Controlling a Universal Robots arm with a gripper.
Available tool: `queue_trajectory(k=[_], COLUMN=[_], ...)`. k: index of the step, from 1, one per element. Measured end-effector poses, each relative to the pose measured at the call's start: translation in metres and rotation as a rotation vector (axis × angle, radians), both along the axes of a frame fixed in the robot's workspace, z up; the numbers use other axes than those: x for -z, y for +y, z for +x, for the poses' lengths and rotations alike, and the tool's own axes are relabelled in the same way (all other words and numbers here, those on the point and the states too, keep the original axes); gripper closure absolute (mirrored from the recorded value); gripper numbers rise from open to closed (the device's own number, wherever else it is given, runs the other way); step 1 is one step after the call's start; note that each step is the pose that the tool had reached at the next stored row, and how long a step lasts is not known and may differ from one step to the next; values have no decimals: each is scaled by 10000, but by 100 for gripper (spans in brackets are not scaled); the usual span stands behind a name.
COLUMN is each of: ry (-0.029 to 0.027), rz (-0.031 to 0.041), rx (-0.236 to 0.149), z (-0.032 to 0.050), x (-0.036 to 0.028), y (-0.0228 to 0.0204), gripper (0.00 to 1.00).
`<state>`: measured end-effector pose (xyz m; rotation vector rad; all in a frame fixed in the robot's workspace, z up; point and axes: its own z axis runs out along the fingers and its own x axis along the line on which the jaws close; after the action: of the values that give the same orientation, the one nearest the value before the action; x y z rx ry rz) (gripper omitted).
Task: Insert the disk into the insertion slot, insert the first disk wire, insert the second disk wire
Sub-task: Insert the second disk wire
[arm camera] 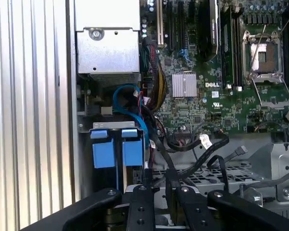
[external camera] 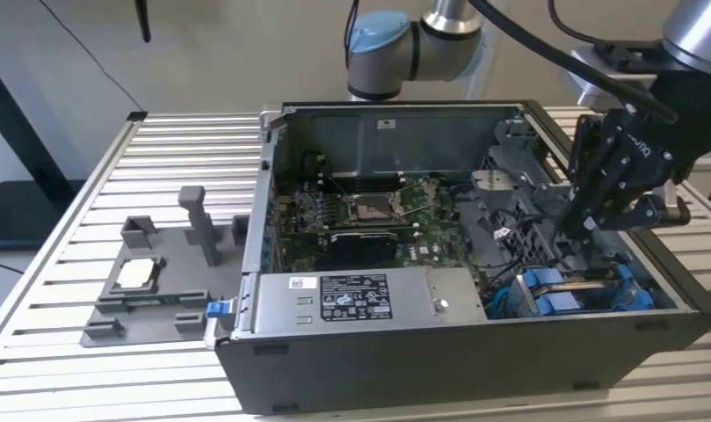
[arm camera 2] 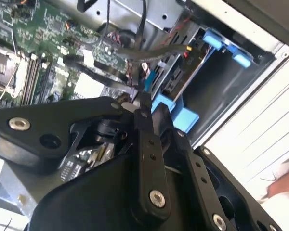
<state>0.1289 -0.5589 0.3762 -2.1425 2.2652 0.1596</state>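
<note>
— Black fingers [arm camera: 140,207] of the gripper [arm camera: 159,185] sit closest in the first wrist view; are they gripping anything?

— They stand close together with a narrow gap, and a black disk wire [arm camera: 158,140] runs down into that gap; I judge them not yet clamped on its end, though the plug itself is hidden.

— Where is the disk?

— The disk [external camera: 590,280] lies already in the insertion slot [arm camera: 116,126], in the case corner at the exterior view's right; the blue tabs [arm camera: 99,148] sit at its end, likely to hold it without screws; so the first step looks done.

— Why does the gripper lean in like that?

— In the exterior view it hangs just above the slot, tilted; I take it the angle will let the wire's end face the disk's edge, between the slot and the motherboard [arm camera: 197,110].

— And around that?

— A blue cable [arm camera: 127,89] loops beside the silver power supply [arm camera: 107,50]; the computer case [external camera: 449,369] lies on its side, open upward, which gives the arm access; the grey fixture tray [external camera: 155,303] rests well apart on the slatted surface [external camera: 85,176], at the exterior view's left, probably as a parts holder.
</note>
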Motion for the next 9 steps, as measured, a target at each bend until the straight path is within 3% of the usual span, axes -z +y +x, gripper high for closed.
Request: queue_trajectory(k=[2,9], ry=[-117,-245], rz=[4,6], rx=[-4,-23], z=[-23,-106], x=[-1,-73], y=[4,4], gripper=[75,75])
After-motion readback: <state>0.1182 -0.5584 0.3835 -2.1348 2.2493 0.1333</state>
